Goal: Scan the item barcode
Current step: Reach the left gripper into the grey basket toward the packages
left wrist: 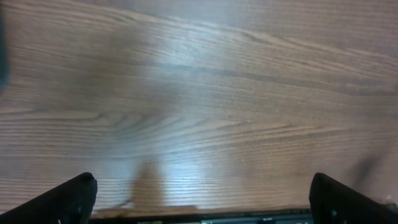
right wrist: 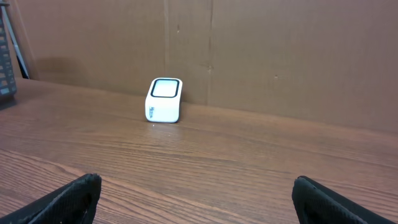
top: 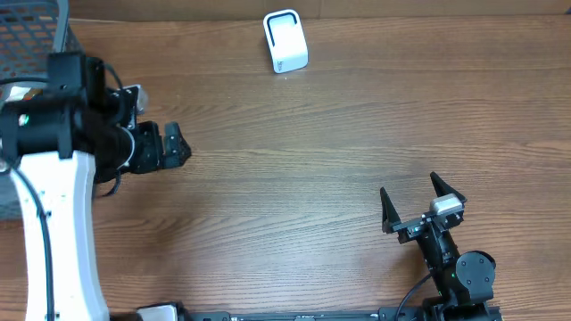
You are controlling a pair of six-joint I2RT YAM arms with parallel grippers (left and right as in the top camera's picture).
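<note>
Left gripper (top: 183, 143) spread wide, empty, low over bare worktop (top: 294, 178) near wire basket (top: 31, 36). Item not visible, maybe in the basket. White scanner (top: 285, 41) at far edge. Right gripper (top: 408, 182) released, empty, facing scanner, probably waiting.

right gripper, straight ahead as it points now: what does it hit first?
Probably the scanner: in the right wrist view it sits just left of the midline of the open right gripper, with bare table between. Height and depth are unclear, so it may pass by to the cardboard wall behind.
</note>
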